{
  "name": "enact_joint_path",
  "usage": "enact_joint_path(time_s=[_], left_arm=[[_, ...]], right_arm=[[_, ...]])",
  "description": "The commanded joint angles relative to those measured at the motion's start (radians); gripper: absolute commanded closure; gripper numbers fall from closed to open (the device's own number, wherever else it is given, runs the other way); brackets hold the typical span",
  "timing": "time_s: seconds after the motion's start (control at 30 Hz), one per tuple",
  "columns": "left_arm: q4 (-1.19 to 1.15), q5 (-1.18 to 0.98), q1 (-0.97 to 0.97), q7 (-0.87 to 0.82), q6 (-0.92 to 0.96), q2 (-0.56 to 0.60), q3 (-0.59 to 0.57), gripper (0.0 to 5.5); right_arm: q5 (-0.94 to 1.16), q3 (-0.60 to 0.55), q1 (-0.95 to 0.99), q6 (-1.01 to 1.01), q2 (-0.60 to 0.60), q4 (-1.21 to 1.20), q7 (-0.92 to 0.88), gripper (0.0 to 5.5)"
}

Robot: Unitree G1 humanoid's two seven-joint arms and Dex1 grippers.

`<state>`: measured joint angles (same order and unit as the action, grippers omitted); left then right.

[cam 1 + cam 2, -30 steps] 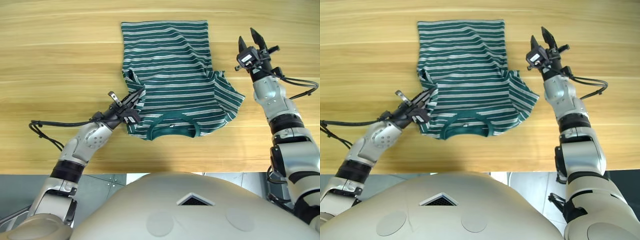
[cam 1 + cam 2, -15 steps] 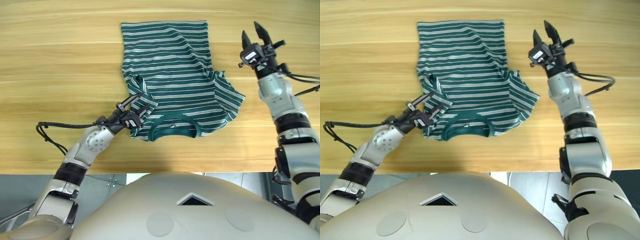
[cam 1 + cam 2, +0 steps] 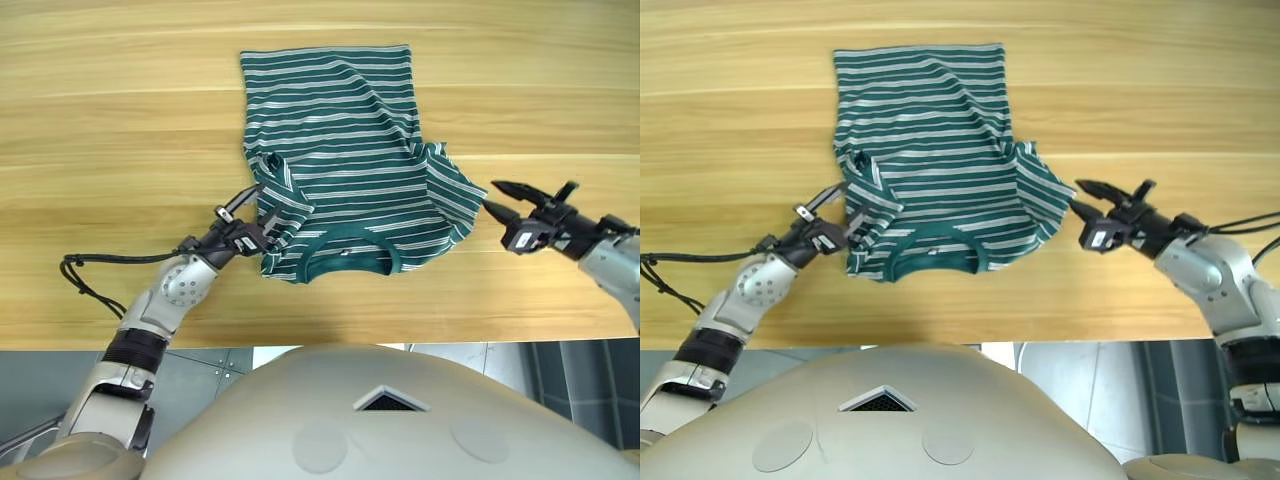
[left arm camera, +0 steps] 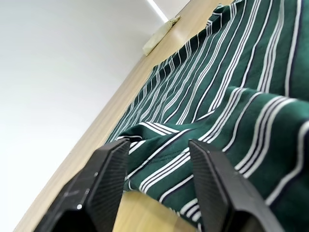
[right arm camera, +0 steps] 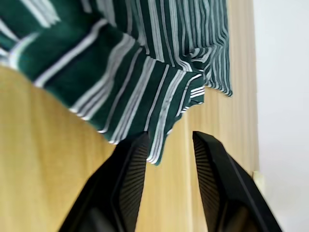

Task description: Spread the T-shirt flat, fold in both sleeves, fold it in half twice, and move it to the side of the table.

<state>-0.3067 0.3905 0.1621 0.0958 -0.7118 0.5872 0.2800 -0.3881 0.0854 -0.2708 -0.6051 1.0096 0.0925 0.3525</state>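
Left eye view is showing the T-shirt (image 3: 340, 150) lying mid-table (image 3: 120, 120), collar near. We are holding our left gripper (image 3: 258, 215) open beside the folded-in left sleeve (image 3: 280, 190). Our right gripper (image 3: 491, 195) is gaping just right of the spread right sleeve (image 3: 455, 190), probably lining up to grasp it.

bare worktop (image 3: 120, 120) is seen wide on both sides of the t-shirt (image 3: 335, 120) and past its far hem; free passage is offered there. the strip before the collar is narrower. the left hand (image 3: 250, 225) is hemmed by the bunched left sleeve (image 3: 283, 190), the right hand (image 3: 492, 197) by the right sleeve (image 3: 455, 195). a cable (image 3: 85, 265) is looped beside the left arm.
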Motion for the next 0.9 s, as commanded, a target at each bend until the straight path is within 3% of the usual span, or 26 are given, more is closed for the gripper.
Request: enact_joint_path(time_s=[0.03,0.47,0.63,0.9], left_arm=[[-0.032,0.057,0.03,0.008,0.047,0.018,-0.002,3.27],[0.214,0.006,0.092,0.008,0.022,0.022,-0.122,3.27],[0.266,0.003,0.1,0.023,0.023,0.0,-0.119,3.27],[0.285,0.013,0.098,0.041,0.031,-0.031,-0.114,3.27]], right_arm=[[-0.038,-0.005,-0.006,0.044,-0.012,-0.025,0.021,3.83],[-0.131,0.054,0.03,0.059,-0.048,0.103,0.007,3.83],[-0.182,0.144,0.17,0.022,-0.097,0.257,-0.002,3.83],[-0.175,0.19,0.226,-0.034,-0.108,0.347,-0.016,3.83]])
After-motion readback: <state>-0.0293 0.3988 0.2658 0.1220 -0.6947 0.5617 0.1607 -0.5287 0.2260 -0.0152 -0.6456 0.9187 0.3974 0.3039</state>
